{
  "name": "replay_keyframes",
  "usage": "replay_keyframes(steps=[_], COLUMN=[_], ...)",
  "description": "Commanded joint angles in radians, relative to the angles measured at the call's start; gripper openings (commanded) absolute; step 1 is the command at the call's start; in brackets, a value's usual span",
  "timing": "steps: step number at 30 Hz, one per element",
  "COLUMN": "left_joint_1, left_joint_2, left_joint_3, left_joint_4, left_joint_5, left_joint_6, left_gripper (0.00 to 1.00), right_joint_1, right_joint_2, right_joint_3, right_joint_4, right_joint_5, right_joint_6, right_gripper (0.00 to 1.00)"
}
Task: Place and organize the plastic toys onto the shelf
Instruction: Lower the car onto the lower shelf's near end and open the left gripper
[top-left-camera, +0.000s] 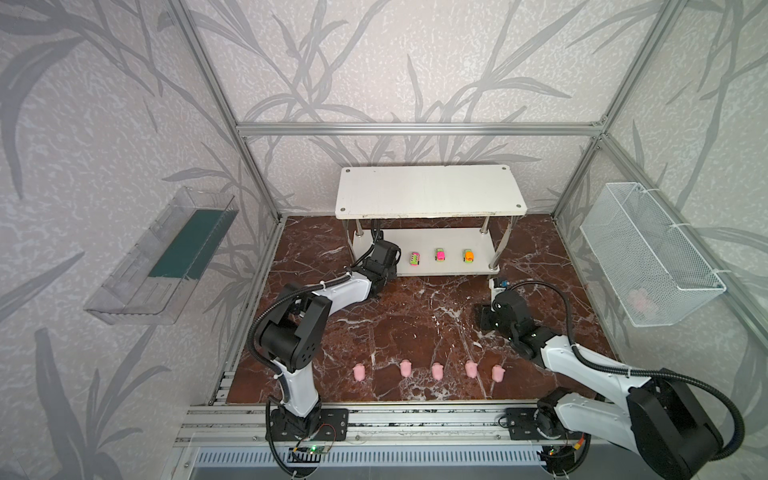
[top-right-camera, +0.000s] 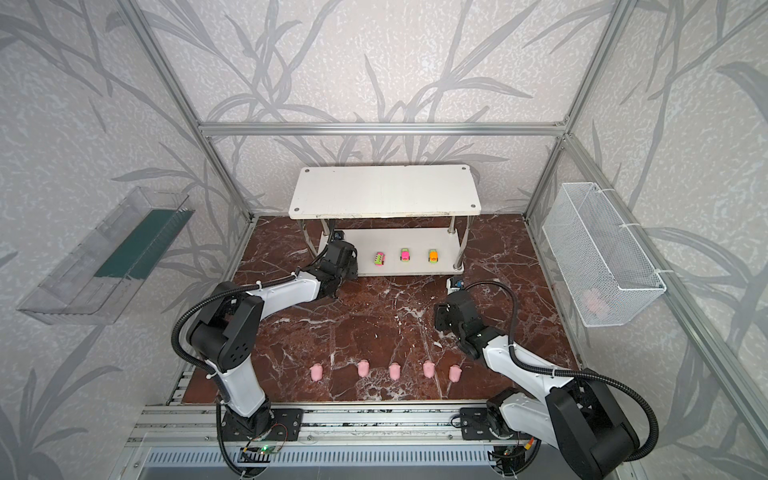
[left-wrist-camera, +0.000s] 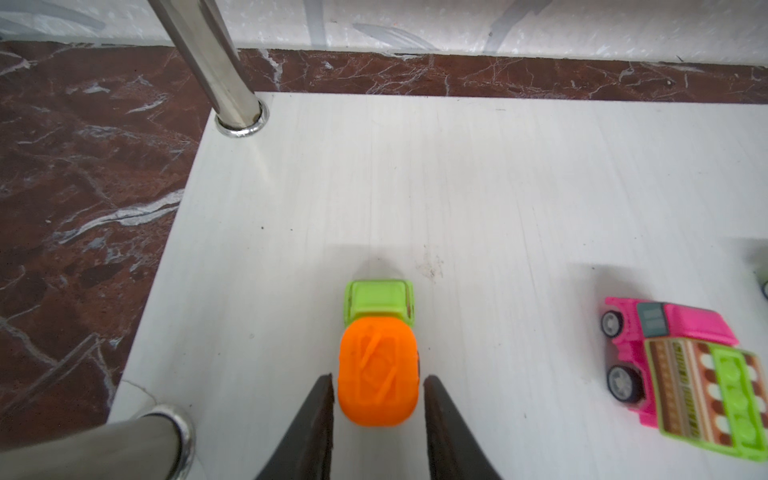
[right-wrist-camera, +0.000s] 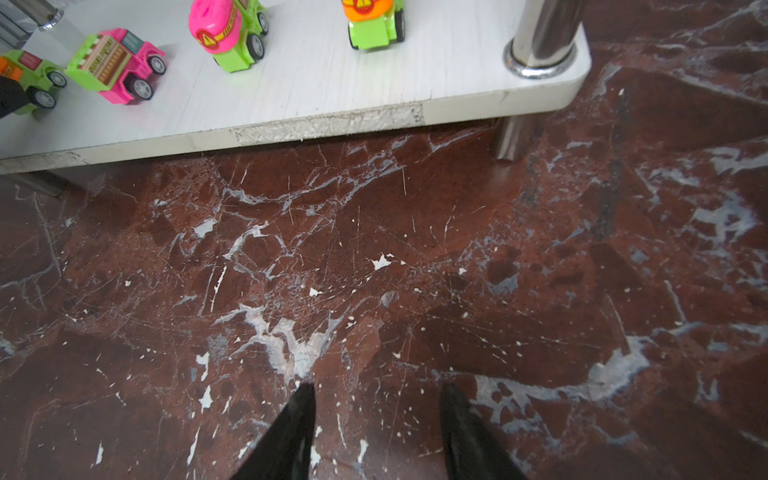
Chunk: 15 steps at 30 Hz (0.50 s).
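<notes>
Spreading across the whole cell floor, the red marble tabletop (top-left-camera: 415, 316) carries the white shelf (top-left-camera: 428, 195) against the back wall, with its lower tier (top-left-camera: 449, 245) showing beneath the top board in both top views. On the left wall hangs a clear tray (top-left-camera: 166, 257), and on the right wall a wire basket (top-left-camera: 652, 257) with something pale pink inside, too blurred to name. The left arm (top-left-camera: 328, 291) reaches into the left end of the lower tier, while the right arm (top-left-camera: 582, 365) stops over bare marble just in front of the shelf's right front corner. In the left wrist view the left gripper (left-wrist-camera: 379, 376) flanks the orange car (left-wrist-camera: 378, 353), which sits on the lower tier near the left posts. The jaws are narrowly parted, with a thin sliver of white board showing on each side of the car. The right gripper (right-wrist-camera: 378, 384) is moderately parted with nothing between its fingers, only marble below. Further along the same tier stand the pink truck (top-left-camera: 415, 258), the pink-topped car (top-left-camera: 439, 254) and the orange-topped car (top-left-camera: 468, 255), spaced apart in a line. Near the front edge of the tabletop, well apart from the shelf, the row of pig figurines (top-left-camera: 437, 371) numbers five, all standing separately.
</notes>
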Motion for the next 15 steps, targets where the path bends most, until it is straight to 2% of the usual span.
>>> replay_keyframes(steps=[1,9,15], left_joint_1=[0.006,0.004,0.000], left_joint_2=[0.005,-0.054,-0.137], left_joint_3=[0.020,0.000,-0.051], left_joint_4=[-0.003,-0.004,0.020], left_joint_5=[-0.013,-0.018,0.049], left_joint_6=[0.007,0.009,-0.004], left_gripper=[0.40,0.48,0.50], right_joint_1=[-0.003,-0.003,-0.003], right_joint_2=[0.009,0.012,0.017], right_joint_3=[0.003,0.004,0.006], right_joint_4=[0.008,0.009,0.014], right_joint_5=[0.014,0.013,0.010], right_joint_6=[-0.010,-0.008,-0.005], right_gripper=[0.50,0.50,0.50])
